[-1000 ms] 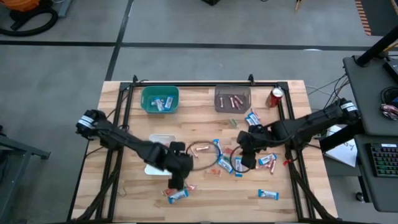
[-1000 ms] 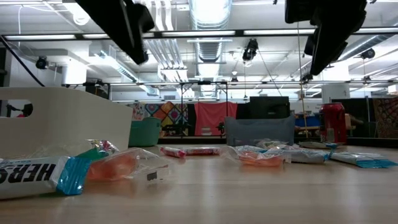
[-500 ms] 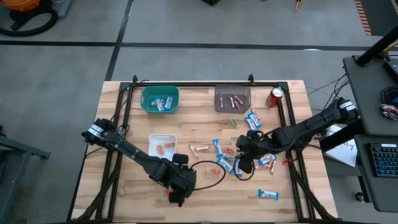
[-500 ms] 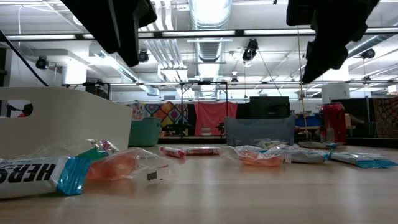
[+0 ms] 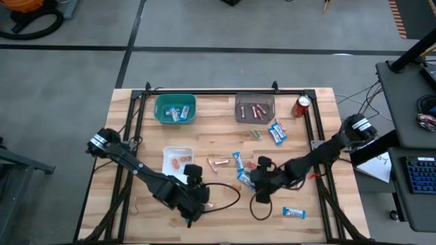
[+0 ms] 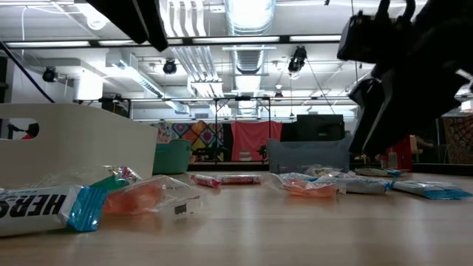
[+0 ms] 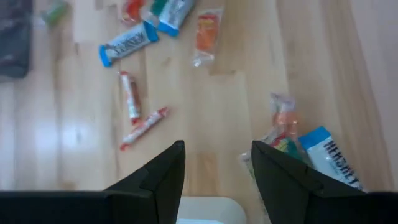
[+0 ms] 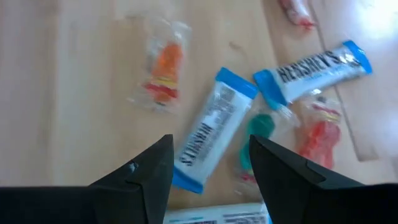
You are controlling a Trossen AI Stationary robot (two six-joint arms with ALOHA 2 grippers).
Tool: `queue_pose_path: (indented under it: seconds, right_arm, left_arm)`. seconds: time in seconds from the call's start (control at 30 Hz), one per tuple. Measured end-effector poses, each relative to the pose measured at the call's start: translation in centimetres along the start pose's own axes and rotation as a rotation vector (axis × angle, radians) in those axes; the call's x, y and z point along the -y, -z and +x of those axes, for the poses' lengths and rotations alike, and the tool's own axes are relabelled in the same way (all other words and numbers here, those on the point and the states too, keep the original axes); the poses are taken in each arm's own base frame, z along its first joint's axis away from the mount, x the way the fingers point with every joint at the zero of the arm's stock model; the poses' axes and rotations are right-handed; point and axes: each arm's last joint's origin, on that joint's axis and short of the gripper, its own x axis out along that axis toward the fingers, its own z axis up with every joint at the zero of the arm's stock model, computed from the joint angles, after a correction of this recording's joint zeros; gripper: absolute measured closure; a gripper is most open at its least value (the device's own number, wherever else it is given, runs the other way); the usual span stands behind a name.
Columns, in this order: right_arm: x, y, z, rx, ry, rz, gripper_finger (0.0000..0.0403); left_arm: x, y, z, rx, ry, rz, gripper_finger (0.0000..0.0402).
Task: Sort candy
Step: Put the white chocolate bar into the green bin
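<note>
While both arms are hanging low over the near half of the table (image 5: 136, 136), the right gripper (image 8: 208, 167) is sitting closest to work — its fingers are standing apart and empty, and a blue-and-white bar (image 8: 211, 134) is lying on the wood straight ahead of the gap between them. In the right wrist view the bar's long axis is running on a slant, from a blue end near one finger up toward a second bar (image 8: 314, 68) that is lying crosswise beyond it, so the jaws are looking roughly along the bar rather than across it; I judge a turn of the wrist would be needed before closing on its narrow width. An orange piece (image 8: 163, 65) in a clear wrapper is lying off to one side, apart from the bar, and a green piece (image 8: 260, 126) and a red piece (image 8: 316, 134) are crowding the bar's other flank, near enough to be caught by a finger. From above, this gripper (image 5: 259, 191) is hovering at the near edge of the scattered candy cluster (image 5: 245, 173). The left gripper (image 7: 214, 163), also parted and holding nothing, is hovering farther left (image 5: 193, 204), with a bar (image 7: 326, 155) and an orange piece (image 7: 283, 121) just off one finger. Far across the table, the green bin (image 5: 175, 109) and grey bin (image 5: 255, 107) are already holding some sweets, and the white tray (image 5: 178, 160) a few orange ones.
</note>
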Motion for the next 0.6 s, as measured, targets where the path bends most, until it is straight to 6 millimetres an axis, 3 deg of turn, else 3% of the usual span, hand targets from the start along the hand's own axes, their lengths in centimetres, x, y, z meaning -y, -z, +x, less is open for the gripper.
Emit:
queue_pose_path:
  seconds: [0.27, 0.6]
  right_arm:
    - [-0.6, 0.5, 1.4, 0.006, 0.085, 0.072, 0.0202]
    - [-1.4, 1.4, 2.7, 0.010, 0.099, 0.127, 0.0202]
  left_arm:
    - [-1.0, 1.7, -2.1, 0.163, 0.000, -0.019, 0.0233]
    - [-3.3, 6.0, -2.8, 0.476, 0.045, -0.141, 0.0233]
